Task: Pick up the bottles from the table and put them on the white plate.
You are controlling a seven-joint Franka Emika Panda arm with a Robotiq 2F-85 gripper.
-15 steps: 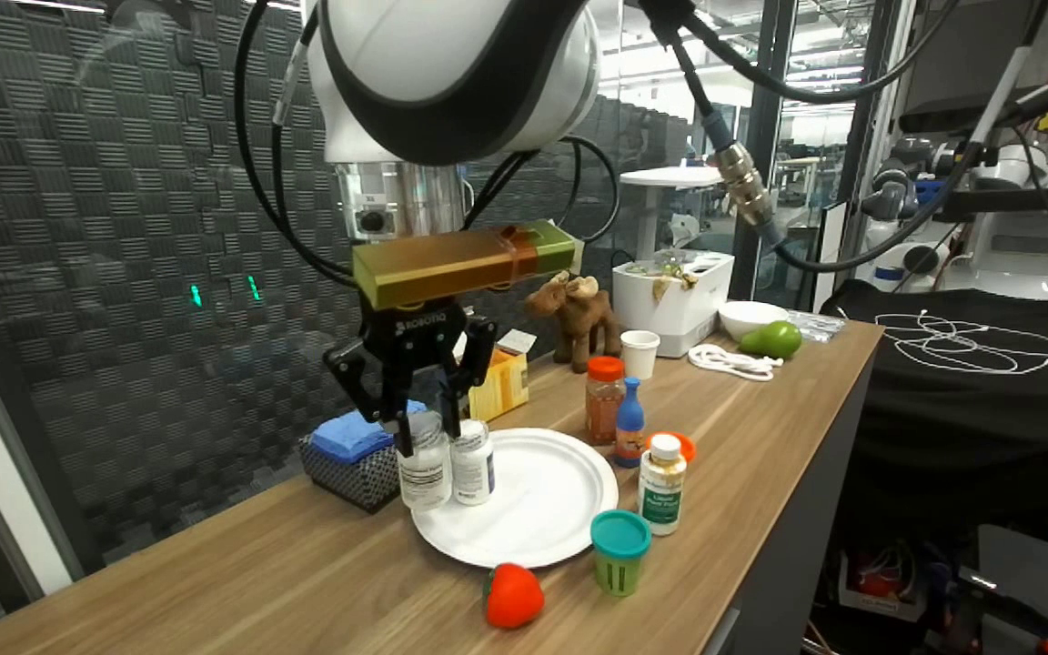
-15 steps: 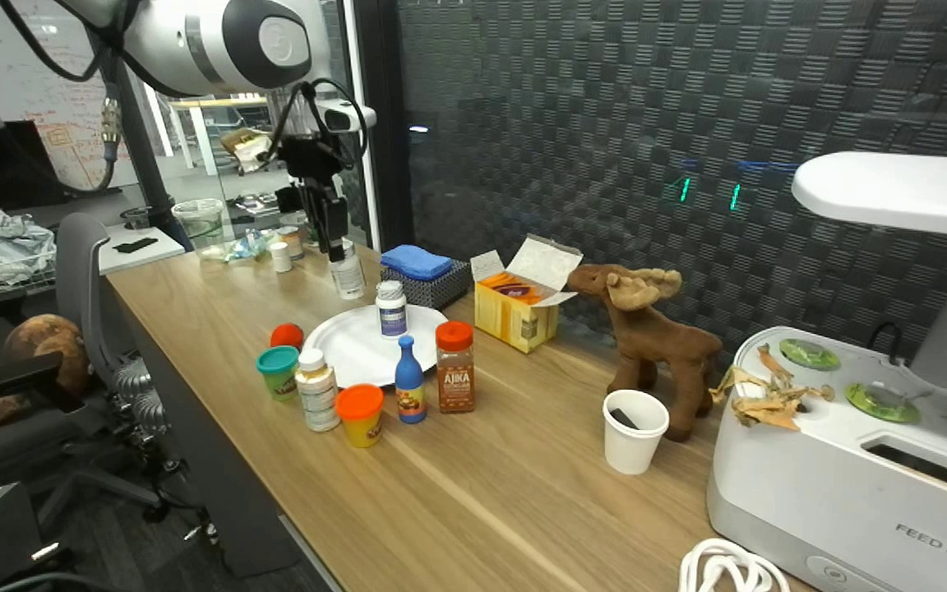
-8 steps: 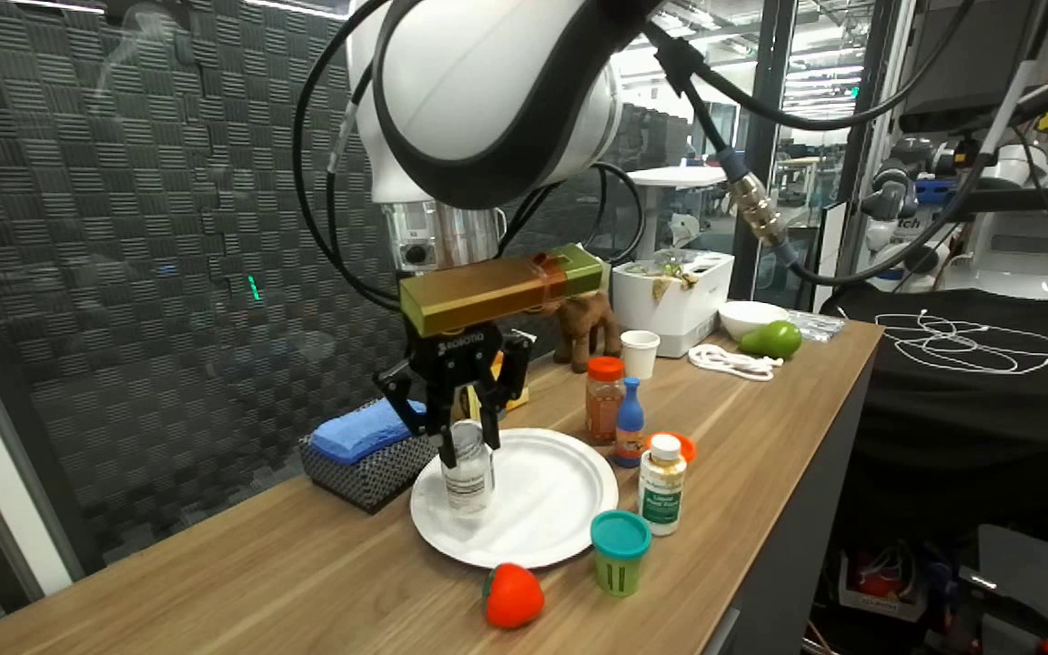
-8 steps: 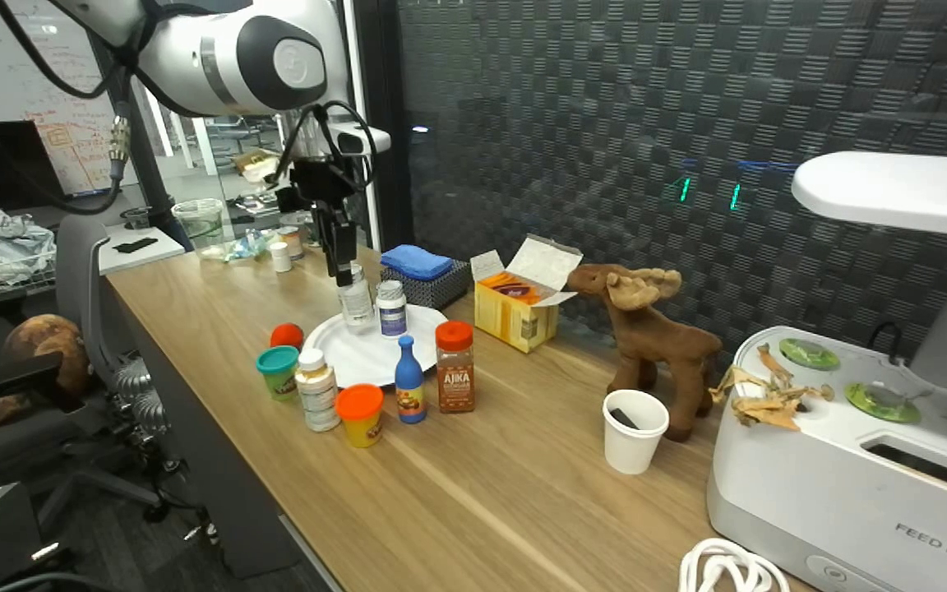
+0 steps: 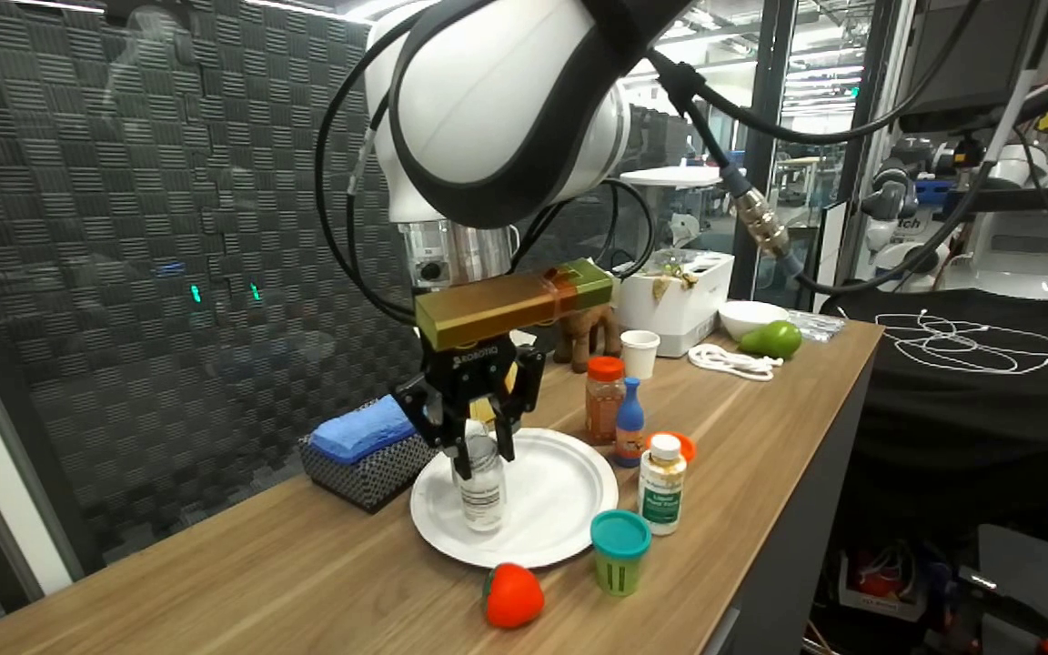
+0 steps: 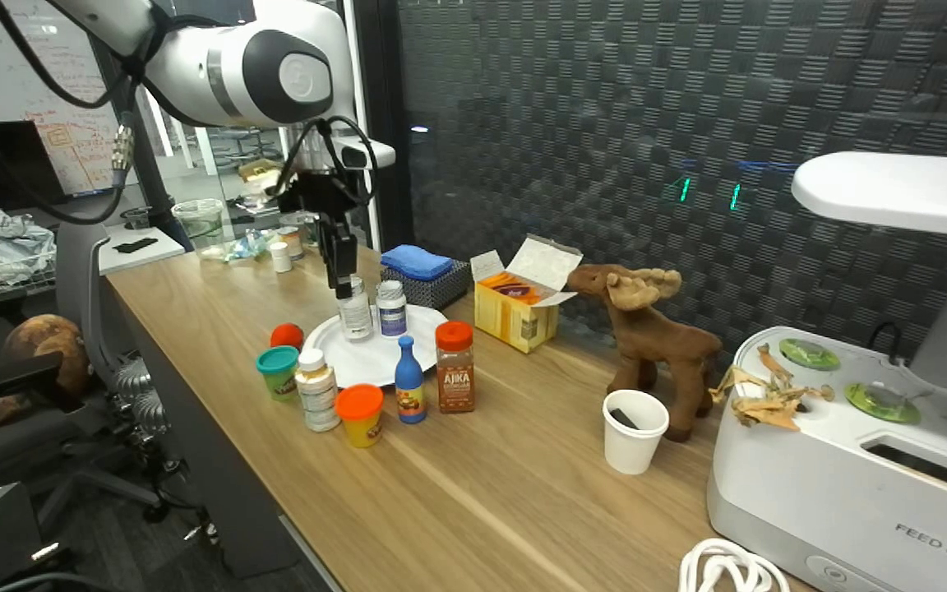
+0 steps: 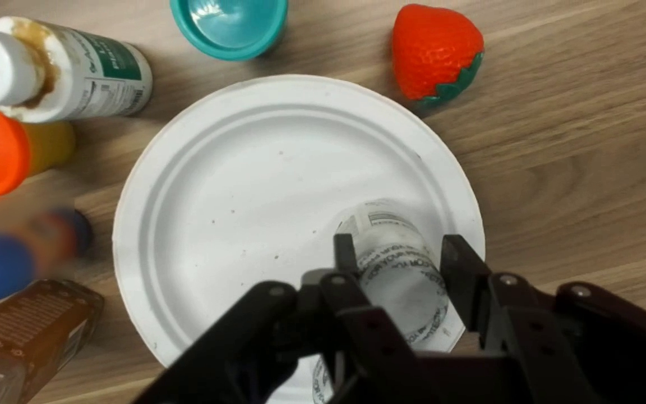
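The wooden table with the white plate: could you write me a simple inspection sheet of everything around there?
Surface: wood-grain tabletop, brown.
Job's things: white plate with small dark specks; purple-labelled bottle upright on it; pale bottle roughly upright over it, contact unclear; green-labelled bottle, stained near its neck, and blue bottle stand beside the plate.
Clutter: teal-lidded tub, red strawberry, orange-lidded tub, red-lidded jar, open yellow box, brown toy moose.
Hand: the hand seems closed on the pale bottle's upper part.
Cables: black cables hang beside the arm; white cord bundled on the tabletop.
Surroundings: dark textured wall; grey office chair.
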